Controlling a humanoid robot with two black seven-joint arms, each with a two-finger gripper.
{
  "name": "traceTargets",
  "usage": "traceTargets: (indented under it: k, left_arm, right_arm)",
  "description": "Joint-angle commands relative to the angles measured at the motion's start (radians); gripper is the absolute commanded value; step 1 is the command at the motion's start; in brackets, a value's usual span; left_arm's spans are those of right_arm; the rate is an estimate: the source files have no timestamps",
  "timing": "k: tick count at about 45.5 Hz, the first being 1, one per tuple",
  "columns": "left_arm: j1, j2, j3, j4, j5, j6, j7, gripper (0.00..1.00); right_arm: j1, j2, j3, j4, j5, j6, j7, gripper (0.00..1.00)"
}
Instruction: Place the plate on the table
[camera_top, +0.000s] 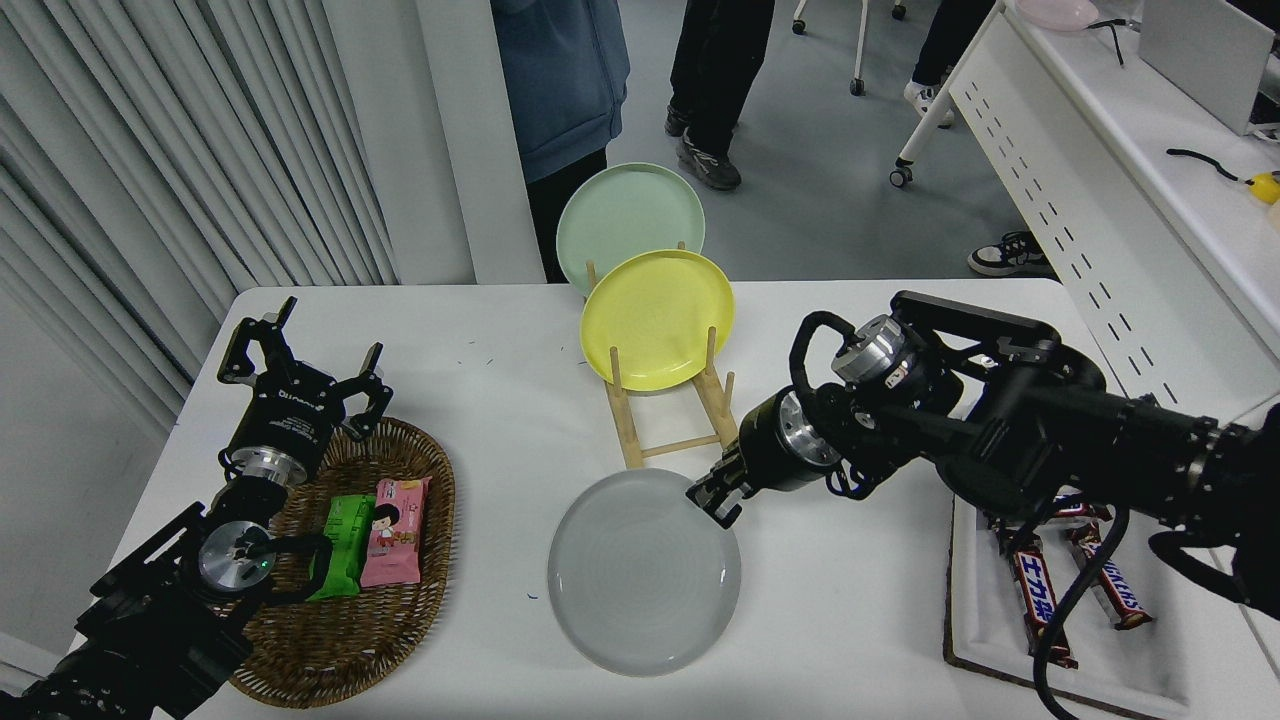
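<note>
R hand (718, 500) pinched the plate (643, 570) at its upper-right rim; plate was still held a little above the surface (850, 600), in front of the wooden rack (672, 420). Judgement: spread fingers only once rim is fully down, then retreat sideways, no drag. Plate matte grey, round, shallow rim; surface smooth, white. L hand (290, 375) parked over wicker basket (350, 620), fingers spread.

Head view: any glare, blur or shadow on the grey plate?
Head view: the round light-grey plate is sharp, with no glare, only faint rings; soft shadow along its near rim on the white table; right gripper at its far-right rim is in focus.
</note>
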Motion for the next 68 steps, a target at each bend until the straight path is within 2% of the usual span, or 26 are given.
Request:
traceTargets:
  k: [1, 23, 68]
  left_arm:
    - [0.0, 0.0, 0.0, -0.001, 0.0, -0.001, 0.0, 1.0]
    - [0.0, 0.0, -0.001, -0.001, 0.0, -0.001, 0.0, 1.0]
    - [0.0, 0.0, 0.0, 0.0, 0.0, -0.001, 0.0, 1.0]
  right_arm:
    - [-0.053, 0.074, 0.046, -0.127, 0.04, 0.0, -0.001, 0.0]
    - [-0.116, 0.157, 0.07, -0.23, 0.04, 0.0, -0.006, 0.0]
    - [-0.159, 0.172, 0.073, -0.288, 0.005, 0.0, -0.006, 0.0]
